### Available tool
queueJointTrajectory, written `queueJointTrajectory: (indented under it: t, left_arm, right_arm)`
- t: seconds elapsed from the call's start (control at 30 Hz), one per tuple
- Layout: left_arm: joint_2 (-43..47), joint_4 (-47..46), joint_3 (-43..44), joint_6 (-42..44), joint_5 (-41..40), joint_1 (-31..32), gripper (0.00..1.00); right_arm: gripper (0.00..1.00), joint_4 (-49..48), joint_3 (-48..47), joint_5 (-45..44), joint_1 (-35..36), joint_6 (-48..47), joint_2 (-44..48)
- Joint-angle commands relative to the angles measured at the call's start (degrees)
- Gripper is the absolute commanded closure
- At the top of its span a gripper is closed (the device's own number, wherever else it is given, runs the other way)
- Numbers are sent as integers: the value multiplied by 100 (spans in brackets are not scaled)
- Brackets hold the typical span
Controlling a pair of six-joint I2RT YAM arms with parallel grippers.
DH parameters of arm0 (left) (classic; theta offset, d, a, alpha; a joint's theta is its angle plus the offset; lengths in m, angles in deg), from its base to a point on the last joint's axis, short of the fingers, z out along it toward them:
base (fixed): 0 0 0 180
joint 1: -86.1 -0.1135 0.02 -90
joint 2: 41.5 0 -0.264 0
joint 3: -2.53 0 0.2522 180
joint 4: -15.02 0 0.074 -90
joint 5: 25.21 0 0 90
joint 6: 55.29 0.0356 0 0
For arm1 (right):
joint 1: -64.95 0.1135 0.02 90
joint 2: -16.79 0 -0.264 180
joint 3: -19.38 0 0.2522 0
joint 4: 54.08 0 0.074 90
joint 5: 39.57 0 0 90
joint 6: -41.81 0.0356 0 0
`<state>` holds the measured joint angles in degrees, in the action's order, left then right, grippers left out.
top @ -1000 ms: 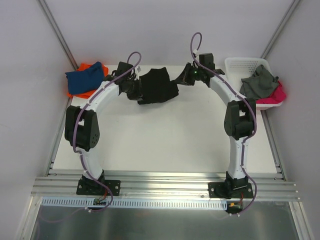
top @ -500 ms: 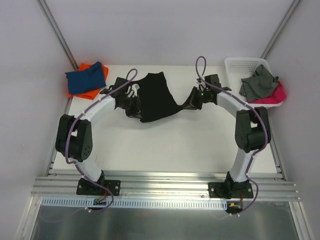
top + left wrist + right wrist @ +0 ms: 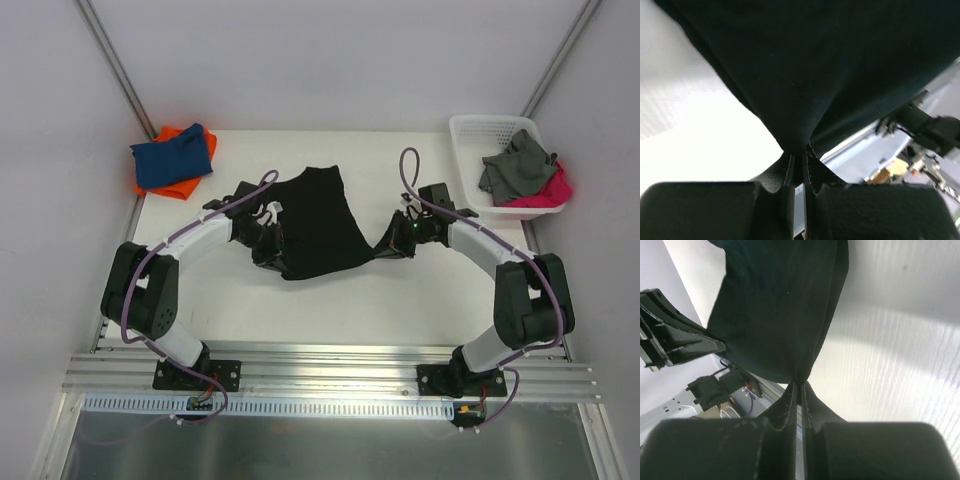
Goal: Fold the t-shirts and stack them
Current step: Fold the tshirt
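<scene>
- The black t-shirt (image 3: 318,225) hung spread between the two arms over the middle of the table (image 3: 330,300). Its far part seemed to lie on the surface, and the near hem sagged between the grips.
- The left gripper (image 3: 799,167) had its jaws pressed almost together on a thin pinch of black cloth. With so little fabric caught, a sharp tug could have pulled that corner free and dropped one side.
- The right gripper (image 3: 799,390) was likewise closed tight on a narrow gather of the same shirt. The same slip was likely there if the arms moved further apart.
- If the arms travelled unevenly, the shirt would probably have landed skewed or bunched, spoiling the fold line.
- The slack middle could have doubled under itself when the shirt was lowered and left a hidden crease.
- The blue t-shirt (image 3: 172,158) lay on the orange t-shirt (image 3: 165,187) at the far left corner, well apart from the black one. A careless carry there could have dragged that stack askew.
- The white basket (image 3: 470,125) stood near the right arm's elbow, so a wide swing might have knocked it.
</scene>
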<state>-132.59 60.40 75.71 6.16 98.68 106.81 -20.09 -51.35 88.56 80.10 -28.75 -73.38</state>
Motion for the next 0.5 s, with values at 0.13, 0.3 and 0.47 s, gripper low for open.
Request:
queueJointTrajectory:
  t: [0.13, 0.3, 0.47]
  left_arm:
    - [320, 336, 114, 104, -1647, 65, 100]
    - [267, 328, 298, 403, -2587, 74, 100]
    - [399, 415, 290, 675, -3204, 74, 100]
  right_arm:
    - [100, -247, 125, -245, 338, -19, 79]
    - [100, -458, -121, -332, 725, 60, -211]
    - [99, -511, -227, -394, 936, 104, -369]
